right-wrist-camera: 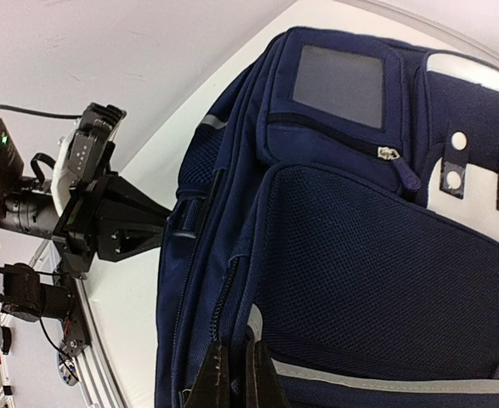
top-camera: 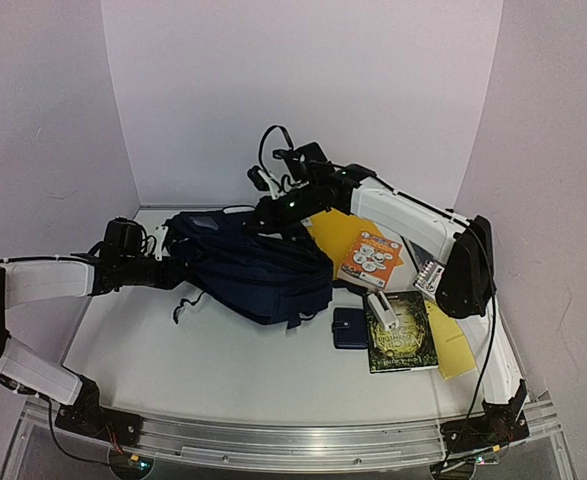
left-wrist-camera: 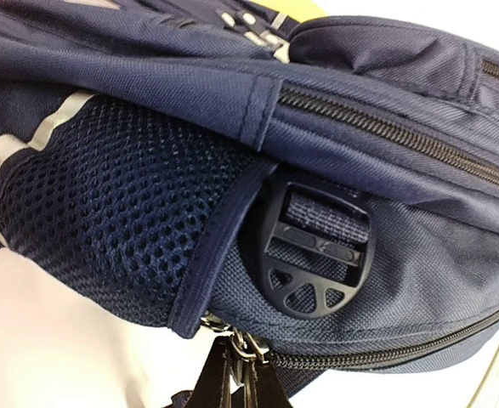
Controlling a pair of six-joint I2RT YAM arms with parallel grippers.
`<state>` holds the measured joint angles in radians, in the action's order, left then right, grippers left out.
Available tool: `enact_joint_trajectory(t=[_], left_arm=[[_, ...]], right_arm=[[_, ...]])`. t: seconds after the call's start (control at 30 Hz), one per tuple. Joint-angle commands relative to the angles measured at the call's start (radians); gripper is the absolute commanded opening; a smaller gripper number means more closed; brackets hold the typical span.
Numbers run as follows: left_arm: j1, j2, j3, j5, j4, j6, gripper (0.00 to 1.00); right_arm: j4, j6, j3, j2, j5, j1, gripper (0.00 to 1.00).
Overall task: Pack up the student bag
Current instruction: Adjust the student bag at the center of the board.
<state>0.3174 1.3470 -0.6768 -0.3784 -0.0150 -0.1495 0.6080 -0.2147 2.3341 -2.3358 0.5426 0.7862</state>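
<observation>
**Both arms grip the student bag (top-camera: 253, 270) as it lies flat on the bench (top-camera: 203, 360), left of centre.**

The left tool (left-wrist-camera: 236, 378) is pressed together on the metal zip pulls (left-wrist-camera: 242, 344) below a black buckle (left-wrist-camera: 313, 255). The right tool (right-wrist-camera: 232, 378) pinches the bag's zip seam, seemingly bracing it for opening. A book (top-camera: 401, 335) and a wallet (top-camera: 350, 327) lie just beside it, not yet packed.

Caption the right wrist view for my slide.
Right tool pinches a zipper seam of the navy backpack while the left tool holds its side.
</observation>
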Motion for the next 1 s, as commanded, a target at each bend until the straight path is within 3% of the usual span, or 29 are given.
enact_joint_trajectory(t=[0.0,0.27,0.37,0.43,0.53,0.6,0.73,0.97], left_arm=[[0.046,-0.067,-0.035,-0.058,0.121,-0.094,0.00],[0.139,-0.038,-0.028,-0.044,0.183,-0.203,0.00],[0.138,-0.054,-0.002,-0.026,0.167,-0.246,0.00],[0.138,-0.045,-0.009,0.001,0.180,-0.265,0.00],[0.133,0.003,-0.046,0.014,0.213,-0.287,0.00],[0.129,0.046,-0.068,0.012,0.238,-0.296,0.00],[0.119,0.109,-0.096,0.010,0.260,-0.305,0.00],[0.113,0.165,-0.124,0.004,0.272,-0.289,0.01]], right_arm=[[-0.076,-0.048,0.079,-0.063,-0.057,0.002,0.00],[-0.087,-0.069,0.114,-0.132,-0.126,0.028,0.00],[-0.086,-0.062,0.078,-0.133,-0.073,0.028,0.00],[-0.084,-0.045,0.027,-0.111,-0.028,0.026,0.21],[-0.071,0.028,-0.083,-0.027,-0.003,0.026,0.63],[-0.039,0.108,-0.166,0.030,0.002,0.024,0.78],[0.091,0.320,-0.302,0.126,-0.042,0.017,0.89],[0.193,0.558,-0.533,0.252,-0.089,-0.015,0.98]])
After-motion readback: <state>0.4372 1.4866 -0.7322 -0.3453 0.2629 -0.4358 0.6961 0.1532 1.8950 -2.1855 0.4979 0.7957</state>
